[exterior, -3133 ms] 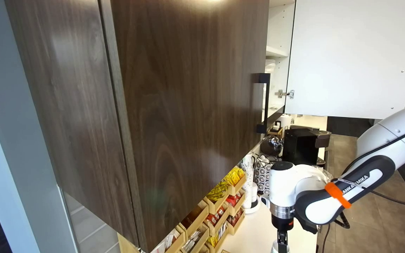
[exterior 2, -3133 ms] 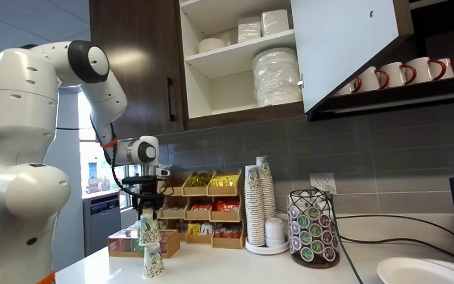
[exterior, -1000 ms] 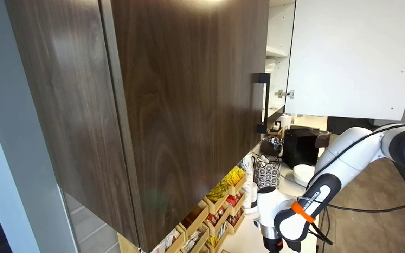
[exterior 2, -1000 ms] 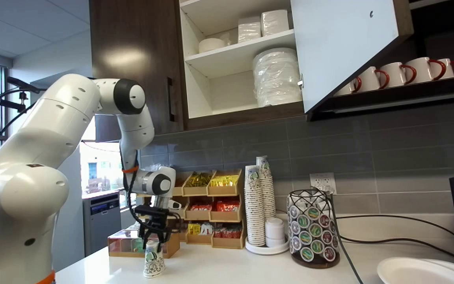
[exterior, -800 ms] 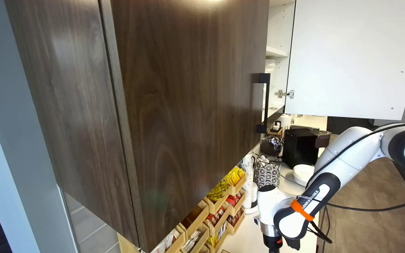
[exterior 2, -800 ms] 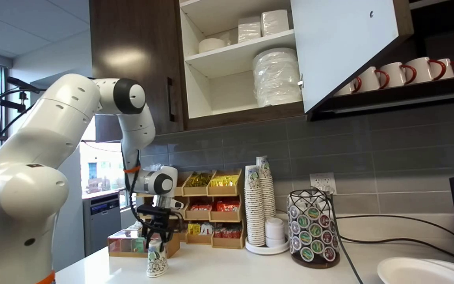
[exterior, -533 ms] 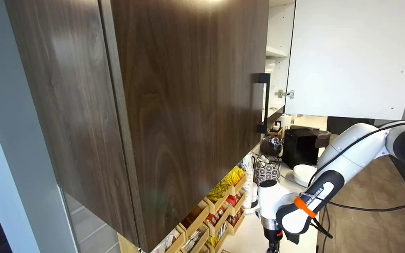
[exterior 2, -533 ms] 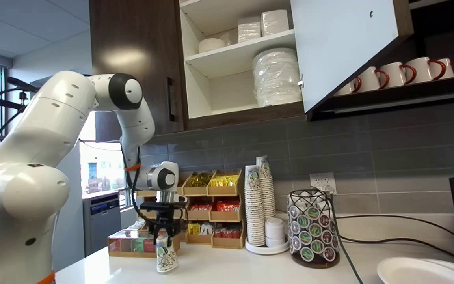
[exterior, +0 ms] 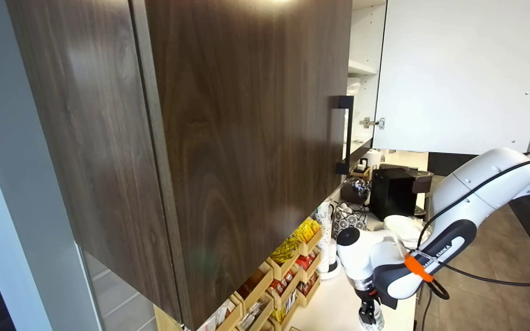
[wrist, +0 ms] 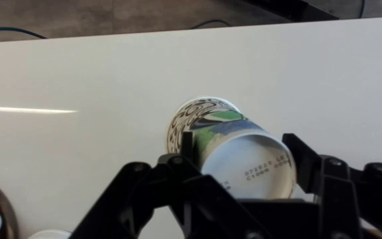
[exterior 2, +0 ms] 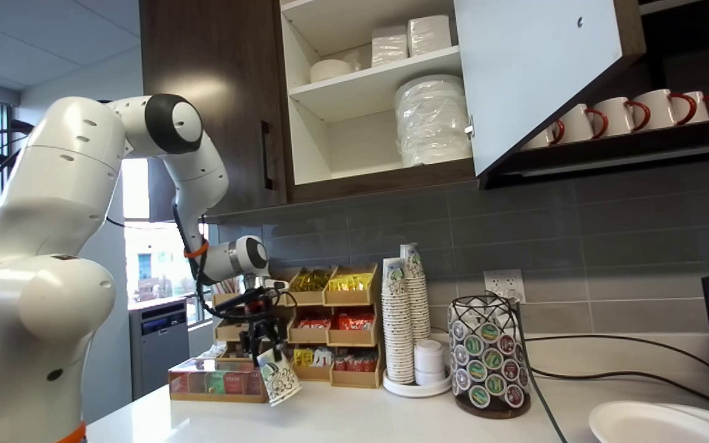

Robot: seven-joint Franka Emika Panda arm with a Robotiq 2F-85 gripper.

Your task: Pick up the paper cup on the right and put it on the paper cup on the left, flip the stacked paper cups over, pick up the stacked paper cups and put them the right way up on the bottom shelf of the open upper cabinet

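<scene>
The stacked paper cups (exterior 2: pixel 280 380) are nested into one and show swirl and leaf print. They are tilted in an exterior view, narrow base up at the gripper, wide rim down to the right, apparently just above the counter. My gripper (exterior 2: pixel 266 355) is shut on them near the base. In the wrist view the cups' printed base (wrist: pixel 250 169) faces the camera between the fingers (wrist: pixel 239 149). The cups (exterior: pixel 375 323) show partly at the bottom of an exterior view. The open upper cabinet (exterior 2: pixel 354 143) is above; its bottom shelf (exterior 2: pixel 351 172) holds wrapped white plates at the right.
A box of tea bags (exterior 2: pixel 216 381) and a wooden packet rack (exterior 2: pixel 333 335) stand behind the gripper. Tall cup stacks (exterior 2: pixel 399 332) and a pod holder (exterior 2: pixel 490 357) stand to the right. The open cabinet door (exterior 2: pixel 533 67) juts out at upper right. White plates (exterior 2: pixel 656 424) lie at front right.
The held cup has come down over the standing cup and nested on it. The gripper has then moved right, lifted both and tilted them, with the rim swinging out to the right.
</scene>
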